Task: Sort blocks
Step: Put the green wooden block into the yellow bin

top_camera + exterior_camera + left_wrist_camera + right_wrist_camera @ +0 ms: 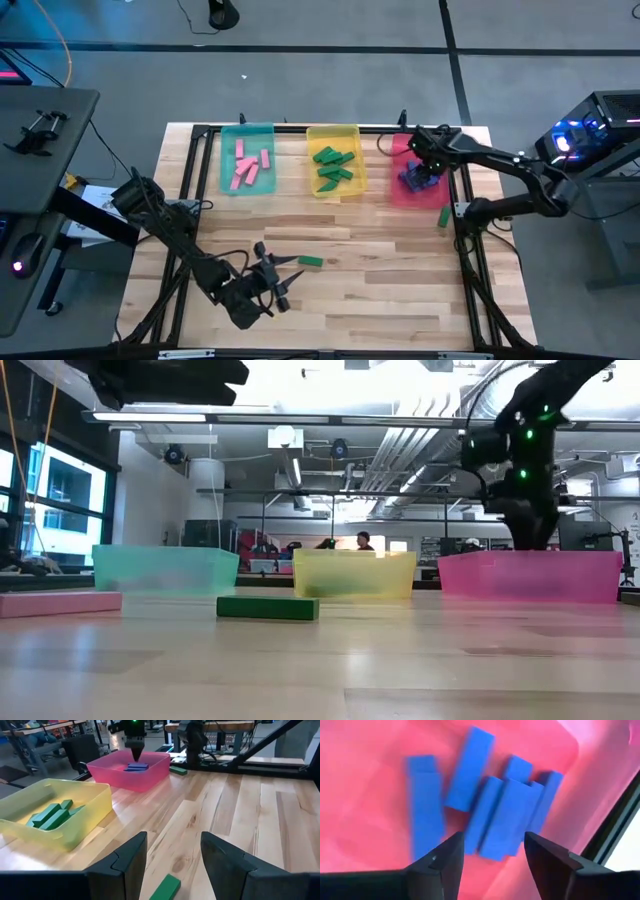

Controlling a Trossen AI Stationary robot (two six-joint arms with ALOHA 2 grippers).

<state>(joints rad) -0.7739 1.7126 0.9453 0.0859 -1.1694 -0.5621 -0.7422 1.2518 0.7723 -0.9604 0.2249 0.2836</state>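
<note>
Low view, pink tray point(590, 582) wall hides blue blocks point(495, 815), right hand point(492, 851) released, left hand point(172, 852) released

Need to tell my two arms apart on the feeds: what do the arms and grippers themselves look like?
Both look alike: dark, near-black jointed arms with black cables running along them. The left gripper and the right gripper each have two broad, dark, angular fingers with stepped inner faces. No coloured markings show on either; a green light glows on the right arm's wrist.

Ceiling strip lights are glaring brightly across the low view, while blue blocks point(490, 815) beneath the right gripper point(492, 855) are smearing with motion blur.
</note>
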